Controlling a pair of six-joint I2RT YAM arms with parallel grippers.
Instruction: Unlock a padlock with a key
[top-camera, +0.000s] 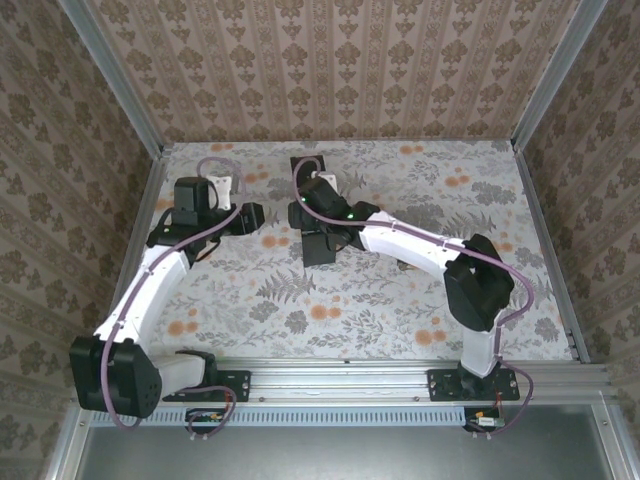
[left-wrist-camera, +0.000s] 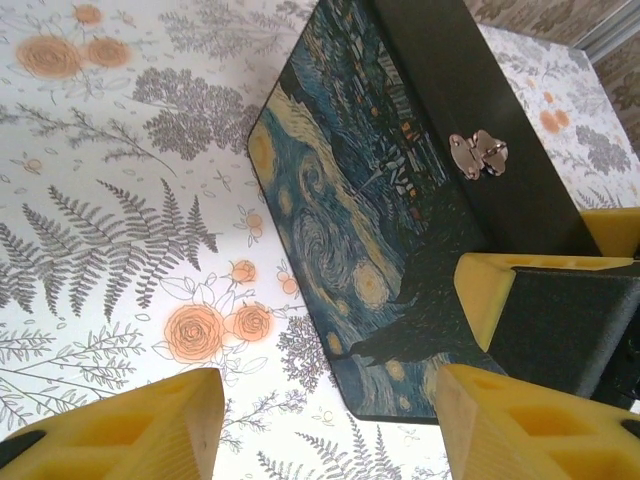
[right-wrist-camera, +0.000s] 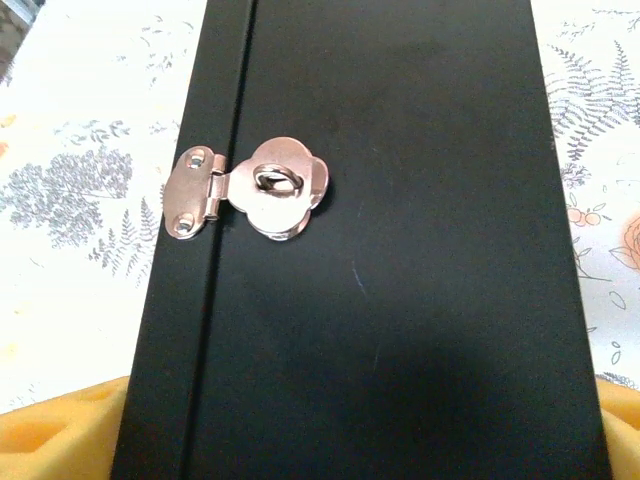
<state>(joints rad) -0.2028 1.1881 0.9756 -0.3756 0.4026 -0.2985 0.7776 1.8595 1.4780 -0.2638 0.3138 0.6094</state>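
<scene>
The padlock and the key are out of view. A black box (left-wrist-camera: 520, 150) with a blue-and-yellow swirling painting on its lid (left-wrist-camera: 350, 200) stands on edge, its front side facing up. On that side a silver hasp (right-wrist-camera: 255, 190) lies flat over a bare staple loop. My right gripper (right-wrist-camera: 340, 440) straddles the box from above, its yellow fingers (left-wrist-camera: 490, 290) flush against the lid and the bottom. My left gripper (left-wrist-camera: 330, 420) hovers open just left of the box, and the lid's lower corner sits by its right finger.
The floor is a white sheet (left-wrist-camera: 120, 220) printed with ferns and orange flowers. Patterned walls (top-camera: 330, 60) close in the back and both sides. Both arms (top-camera: 420, 240) reach toward the middle rear of the sheet.
</scene>
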